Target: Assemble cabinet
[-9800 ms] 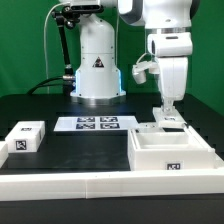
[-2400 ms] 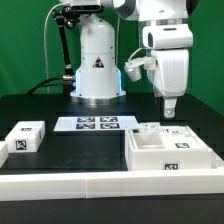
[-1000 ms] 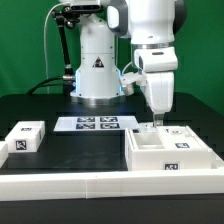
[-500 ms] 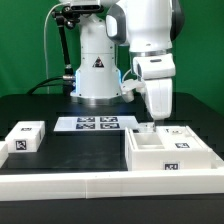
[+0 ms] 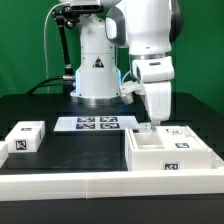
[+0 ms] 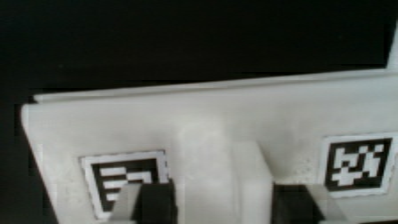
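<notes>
The cabinet [image 5: 172,152], a large white open box with marker tags, lies at the exterior view's right front. Smaller white tagged panels [image 5: 176,131] lie along its far side. My gripper [image 5: 152,123] points straight down and its tip is at the middle of the box's far side, by the panels. The fingers are partly open. In the wrist view the gripper [image 6: 222,192] shows as two separate dark fingertips over a white panel [image 6: 196,115] with two tags. I cannot tell whether the tip touches the panel.
A small white tagged block [image 5: 25,137] lies at the exterior view's left. The marker board [image 5: 97,123] lies in front of the robot's base [image 5: 97,72]. A white ledge [image 5: 70,185] runs along the front.
Since 2.4 s ago my gripper has moved to the exterior view's left and down to the middle of the box's far side. Over the last second it has moved further down and sideways.
</notes>
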